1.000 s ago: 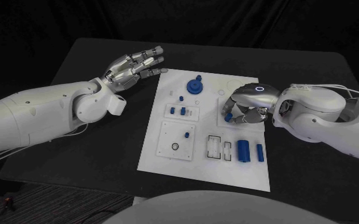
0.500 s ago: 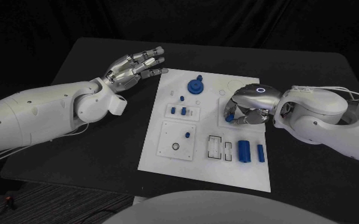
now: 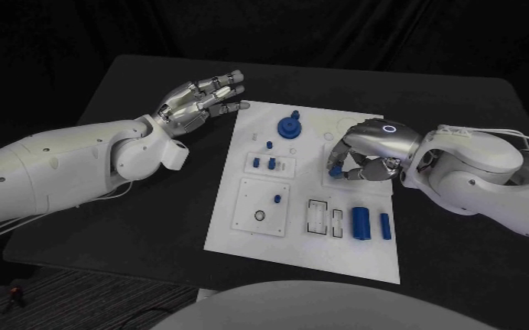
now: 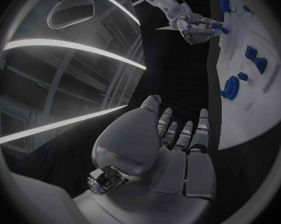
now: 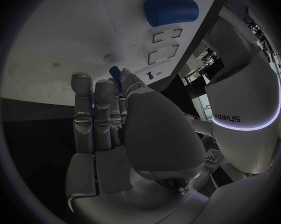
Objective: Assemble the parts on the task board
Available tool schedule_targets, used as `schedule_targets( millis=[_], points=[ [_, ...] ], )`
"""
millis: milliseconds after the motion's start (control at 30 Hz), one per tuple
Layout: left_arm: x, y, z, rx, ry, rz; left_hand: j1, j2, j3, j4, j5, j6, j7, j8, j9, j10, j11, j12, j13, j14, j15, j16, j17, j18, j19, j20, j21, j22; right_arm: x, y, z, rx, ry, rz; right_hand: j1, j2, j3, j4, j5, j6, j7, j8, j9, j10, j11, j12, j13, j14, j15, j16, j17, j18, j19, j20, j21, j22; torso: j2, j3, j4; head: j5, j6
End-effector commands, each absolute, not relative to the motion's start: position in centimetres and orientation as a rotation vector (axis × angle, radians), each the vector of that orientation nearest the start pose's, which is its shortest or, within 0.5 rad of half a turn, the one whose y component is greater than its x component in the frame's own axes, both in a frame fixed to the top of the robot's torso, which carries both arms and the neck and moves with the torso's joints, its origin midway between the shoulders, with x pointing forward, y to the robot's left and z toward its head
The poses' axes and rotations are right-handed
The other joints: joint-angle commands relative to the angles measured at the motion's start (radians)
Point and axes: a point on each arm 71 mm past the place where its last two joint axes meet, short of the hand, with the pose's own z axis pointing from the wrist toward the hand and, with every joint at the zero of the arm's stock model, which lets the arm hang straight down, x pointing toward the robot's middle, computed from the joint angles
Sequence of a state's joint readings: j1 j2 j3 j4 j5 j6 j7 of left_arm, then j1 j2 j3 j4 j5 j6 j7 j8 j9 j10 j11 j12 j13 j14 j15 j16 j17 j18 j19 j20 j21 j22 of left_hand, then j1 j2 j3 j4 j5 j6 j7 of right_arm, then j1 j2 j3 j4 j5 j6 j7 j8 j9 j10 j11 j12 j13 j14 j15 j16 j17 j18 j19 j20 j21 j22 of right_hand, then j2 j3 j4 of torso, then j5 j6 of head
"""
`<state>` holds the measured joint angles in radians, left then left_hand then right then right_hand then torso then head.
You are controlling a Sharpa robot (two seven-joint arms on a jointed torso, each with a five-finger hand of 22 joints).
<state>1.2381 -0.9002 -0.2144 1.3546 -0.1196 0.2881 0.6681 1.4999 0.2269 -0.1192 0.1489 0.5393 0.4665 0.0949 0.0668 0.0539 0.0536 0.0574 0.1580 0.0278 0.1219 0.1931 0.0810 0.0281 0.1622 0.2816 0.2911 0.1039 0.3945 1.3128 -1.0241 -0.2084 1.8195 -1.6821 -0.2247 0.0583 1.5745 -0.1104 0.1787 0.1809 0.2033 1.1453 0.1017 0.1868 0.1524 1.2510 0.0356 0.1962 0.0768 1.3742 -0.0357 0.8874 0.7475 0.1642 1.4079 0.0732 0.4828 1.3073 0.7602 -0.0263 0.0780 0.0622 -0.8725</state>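
Mid-task, I'd say. Right robot hand (image 3: 364,158) hovers above the task board (image 3: 297,246), fingers curled around a small blue part (image 3: 335,170) at its fingertips, apparently holding it. Left robot hand (image 3: 199,101) hovers spread wide, holding nothing, off the board's far corner above the table (image 3: 132,215). Blue gear (image 3: 289,127) stands between the hands. Two blue cylinders (image 3: 361,221) lie loose just nearside of the right hand, so several placements likely remain.

Blue parts (image 3: 361,221) on white task board (image 3: 319,257), black table (image 3: 144,223)
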Motion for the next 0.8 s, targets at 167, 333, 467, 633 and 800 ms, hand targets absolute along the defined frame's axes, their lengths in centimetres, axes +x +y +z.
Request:
schedule_targets(
  millis=[167, 333, 467, 633, 800],
  points=[
    [47.9, 26.3, -20.8, -0.817, 1.540, -1.969, 0.008, 0.004, 0.008, 0.000, 0.005, 0.010, 0.001, 0.006, 0.002, -0.001, 0.009, 0.004, 0.001, -0.002, 0.004, 0.007, 0.001, 0.002, 0.001, -0.001, -0.002, -0.001, 40.5, -17.9, -15.2, -0.559, 1.627, 0.827, -0.001, 0.018, 0.006, 0.006, 0.005, 0.013, -0.006, 0.003, 0.035, -0.001, 0.003, -0.016, -0.004, 0.002, 0.000, -0.002, -0.005, -0.016, -0.002, -0.007, -0.004, 0.067, 0.000, -0.0011, 0.0006, 0.005, 0.000],
    [48.0, 26.1, -20.8, -0.816, 1.543, -1.972, 0.008, 0.004, 0.008, 0.000, 0.005, 0.010, 0.001, 0.006, 0.002, -0.001, 0.009, 0.004, 0.001, -0.002, 0.004, 0.007, 0.001, 0.002, 0.001, -0.001, -0.002, -0.001, 39.9, -16.2, -14.6, -0.580, 1.645, 0.884, 0.000, 0.023, 0.015, 0.007, 0.031, -0.001, 0.000, -0.009, 0.038, -0.013, 0.010, -0.036, -0.009, 0.004, 0.004, 0.001, 0.000, -0.018, -0.002, -0.005, -0.002, 0.067, 0.000, -0.0014, 0.0009, 0.004, 0.000],
    [48.0, 26.0, -20.8, -0.815, 1.546, -1.976, 0.009, 0.004, 0.011, -0.002, 0.005, 0.013, 0.001, 0.007, 0.002, 0.000, 0.010, 0.005, 0.001, -0.003, 0.004, 0.007, 0.001, 0.002, 0.000, -0.001, -0.003, -0.002, 39.6, -13.9, -14.7, -0.634, 1.659, 0.935, 0.000, 0.024, 0.024, 0.003, 0.067, -0.009, 0.005, -0.019, 0.038, -0.018, 0.014, -0.053, -0.011, 0.006, 0.007, 0.006, 0.006, -0.019, -0.002, -0.003, 0.004, 0.069, 0.000, -0.0014, 0.0008, 0.007, 0.000],
    [48.0, 25.9, -20.9, -0.813, 1.547, -1.981, 0.009, 0.004, 0.012, -0.002, 0.005, 0.012, 0.002, 0.007, 0.002, -0.001, 0.010, 0.004, 0.001, -0.004, 0.004, 0.006, 0.001, 0.002, 0.000, -0.001, -0.003, -0.003, 39.2, -11.5, -15.5, -0.696, 1.656, 0.985, 0.003, 0.023, 0.039, -0.005, 0.110, -0.015, 0.011, -0.031, 0.037, -0.020, 0.019, -0.069, -0.012, 0.008, 0.010, 0.012, 0.014, -0.019, -0.001, -0.001, 0.011, 0.070, 0.000, -0.0019, 0.0012, 0.012, 0.000],
    [48.1, 25.9, -20.9, -0.814, 1.549, -1.982, 0.010, 0.005, 0.014, -0.004, 0.005, 0.012, 0.003, 0.007, 0.002, -0.001, 0.011, 0.004, 0.001, -0.004, 0.004, 0.006, 0.001, 0.002, -0.001, -0.001, -0.003, -0.005, 38.7, -9.0, -16.7, -0.761, 1.636, 1.032, 0.003, 0.021, 0.046, -0.010, 0.130, -0.014, 0.012, -0.034, 0.037, -0.017, 0.019, -0.074, -0.012, 0.012, 0.010, 0.021, 0.024, -0.020, 0.001, -0.001, 0.024, 0.073, 0.001, -0.0015, 0.0017, 0.015, 0.000]
  ],
)
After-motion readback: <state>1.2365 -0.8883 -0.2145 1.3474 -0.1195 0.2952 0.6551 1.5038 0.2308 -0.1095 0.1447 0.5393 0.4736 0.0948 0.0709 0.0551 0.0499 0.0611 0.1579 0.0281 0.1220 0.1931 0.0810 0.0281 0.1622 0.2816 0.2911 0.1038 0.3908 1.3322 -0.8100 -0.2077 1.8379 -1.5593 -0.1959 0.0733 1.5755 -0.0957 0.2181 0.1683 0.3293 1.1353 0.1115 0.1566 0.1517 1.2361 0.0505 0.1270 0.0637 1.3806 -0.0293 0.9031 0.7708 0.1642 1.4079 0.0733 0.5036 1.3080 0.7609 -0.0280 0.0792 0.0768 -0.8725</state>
